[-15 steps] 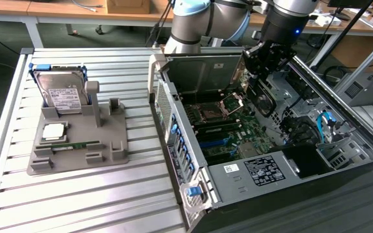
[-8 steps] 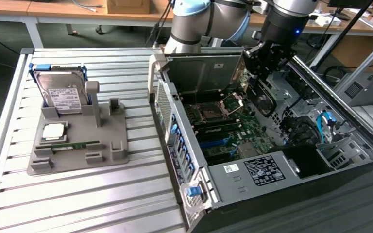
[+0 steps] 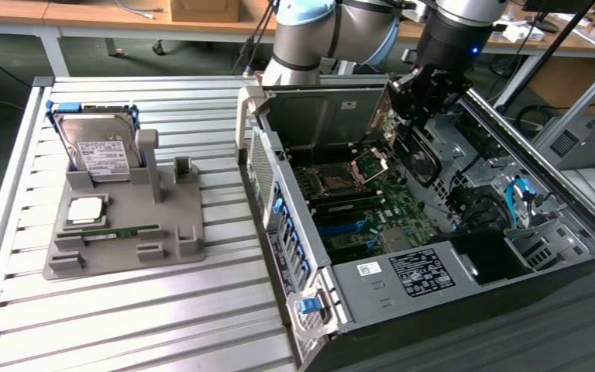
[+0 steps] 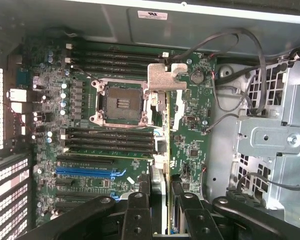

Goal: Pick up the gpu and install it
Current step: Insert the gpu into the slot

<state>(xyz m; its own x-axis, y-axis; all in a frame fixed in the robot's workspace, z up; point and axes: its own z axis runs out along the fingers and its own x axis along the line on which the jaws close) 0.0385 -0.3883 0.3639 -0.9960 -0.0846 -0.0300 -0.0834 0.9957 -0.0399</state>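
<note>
The gpu point(image 3: 418, 153) is a dark card with a round fan, hanging on edge above the open computer case point(image 3: 380, 298). My gripper point(image 3: 423, 97) is shut on its upper edge. In the wrist view the gpu point(image 4: 164, 150) appears edge-on between my two black fingers point(image 4: 137, 216), and its silver bracket point(image 4: 166, 77) points away from the camera. The card hovers over the motherboard point(image 4: 190, 130), beside the CPU socket point(image 4: 121, 102) and apart from the slots. My gripper point(image 4: 163, 217) holds it upright.
On the slatted table at the exterior view's left, a grey fixture point(image 3: 168, 221) carries a hard drive point(image 3: 96, 147), a CPU point(image 3: 84, 210) and a memory stick point(image 3: 122, 231). Inside the case are a metal drive cage point(image 4: 270, 135), loose cables point(image 4: 240, 65) and a blue slot point(image 4: 87, 171).
</note>
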